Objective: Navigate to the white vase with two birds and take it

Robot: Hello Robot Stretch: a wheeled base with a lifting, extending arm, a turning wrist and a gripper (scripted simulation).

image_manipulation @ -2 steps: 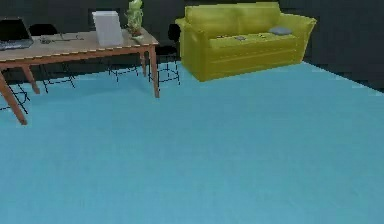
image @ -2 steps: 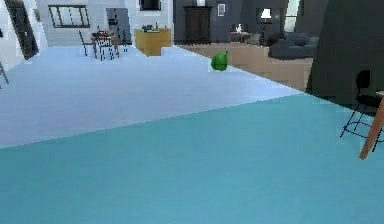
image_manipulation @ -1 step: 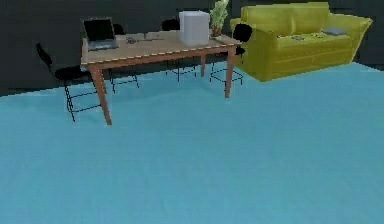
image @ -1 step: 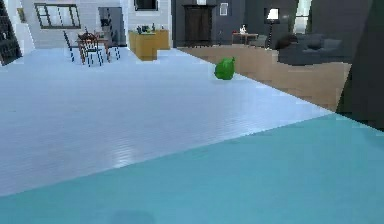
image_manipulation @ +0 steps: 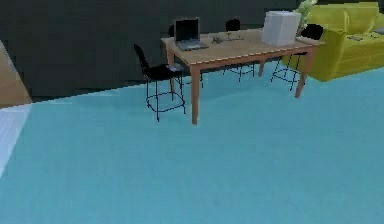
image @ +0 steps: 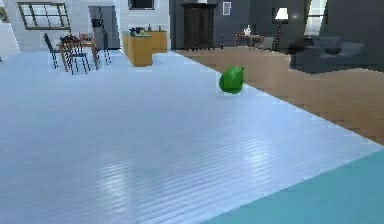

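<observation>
One green blob sits right of centre; turn slowly, hunting the vase; you cannot tell the gripper's state.

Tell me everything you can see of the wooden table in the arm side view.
The wooden table has a long, light-brown rectangular top on straight legs and stands upright on the teal floor before a dark wall. An open laptop sits near the end at the picture's left, a white box near the other. Black chairs stand around it.
</observation>
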